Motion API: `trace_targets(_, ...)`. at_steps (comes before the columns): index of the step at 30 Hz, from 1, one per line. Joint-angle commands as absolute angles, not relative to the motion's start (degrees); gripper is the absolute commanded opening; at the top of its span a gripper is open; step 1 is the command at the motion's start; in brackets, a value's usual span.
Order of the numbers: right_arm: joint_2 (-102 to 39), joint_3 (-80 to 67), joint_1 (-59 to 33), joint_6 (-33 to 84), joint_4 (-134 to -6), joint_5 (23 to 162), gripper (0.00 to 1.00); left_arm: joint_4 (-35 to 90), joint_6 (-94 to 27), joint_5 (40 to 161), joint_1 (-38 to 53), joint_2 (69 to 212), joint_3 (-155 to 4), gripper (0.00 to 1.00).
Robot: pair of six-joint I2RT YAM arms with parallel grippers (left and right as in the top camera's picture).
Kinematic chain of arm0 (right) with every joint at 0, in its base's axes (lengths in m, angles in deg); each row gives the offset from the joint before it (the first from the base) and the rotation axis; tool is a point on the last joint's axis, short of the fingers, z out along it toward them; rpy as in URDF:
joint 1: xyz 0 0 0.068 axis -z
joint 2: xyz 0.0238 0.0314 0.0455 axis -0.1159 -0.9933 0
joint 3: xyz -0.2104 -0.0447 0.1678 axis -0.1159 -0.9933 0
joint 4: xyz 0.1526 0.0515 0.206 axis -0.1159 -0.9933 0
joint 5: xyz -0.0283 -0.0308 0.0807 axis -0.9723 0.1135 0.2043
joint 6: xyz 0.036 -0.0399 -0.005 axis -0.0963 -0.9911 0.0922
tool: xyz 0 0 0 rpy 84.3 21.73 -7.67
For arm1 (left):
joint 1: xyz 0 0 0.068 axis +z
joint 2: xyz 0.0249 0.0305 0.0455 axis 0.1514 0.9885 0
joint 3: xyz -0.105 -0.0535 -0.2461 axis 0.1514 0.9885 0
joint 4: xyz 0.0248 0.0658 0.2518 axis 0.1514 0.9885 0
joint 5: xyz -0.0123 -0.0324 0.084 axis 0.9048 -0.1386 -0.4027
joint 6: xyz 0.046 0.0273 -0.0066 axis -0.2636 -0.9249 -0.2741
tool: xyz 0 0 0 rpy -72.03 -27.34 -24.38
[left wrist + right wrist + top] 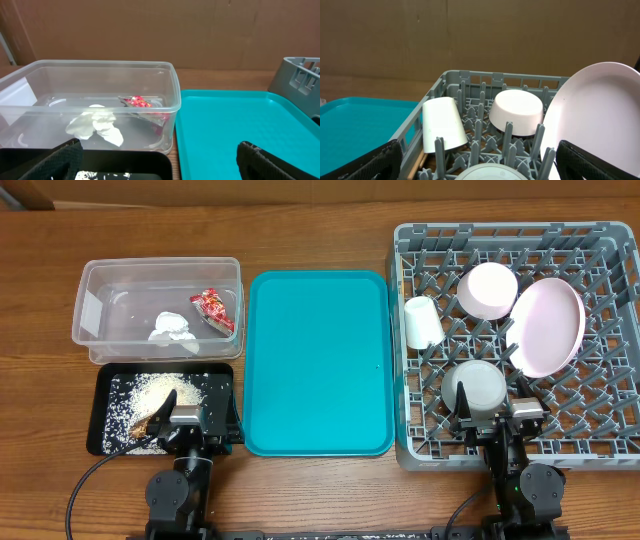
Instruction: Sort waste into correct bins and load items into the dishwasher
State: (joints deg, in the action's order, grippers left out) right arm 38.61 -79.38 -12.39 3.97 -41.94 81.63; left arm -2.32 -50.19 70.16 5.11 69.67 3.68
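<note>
"Across the wooden table (320, 210), what takes the most room?"

"The grey dish rack (500, 228) on the right. Just beside it, in the middle, lies a bare teal tray (318, 360)."

"And on the left?"

"A clear plastic bin (160, 265) at the back. A black tray (100, 410) scattered with rice (150, 395) sits in front of it, nearly touching."

"What's loaded in the rack?"

"A pink plate (546, 327) stands tilted on its edge at the right. Next to it a pale bowl (487, 290) rests upside down, and a second bowl (476, 390) sits nearer the front. I can't tell which way up that one is. A white cup (423, 322) stands upside down against the rack's left wall."

"And the waste?"

"Both pieces are inside the clear bin. A red wrapper (213, 310) lies toward its right side, and a crumpled white tissue (172, 328) is near it."

"How do the claws stand?"

"The left gripper (159, 162) hangs over the black tray's near edge. Its fingers (62, 160) are spread wide and hold nothing. The right gripper (480, 162) sits at the rack's front by the second bowl, its fingers (590, 160) also wide apart and empty."
</note>
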Motion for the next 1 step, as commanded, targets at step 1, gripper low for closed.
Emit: trace_targets(1,39.3,-80.0,-12.7,4.0,-41.7,81.9,1.00,-2.5,-49.0,69.6,5.7,69.0,3.9,1.00)
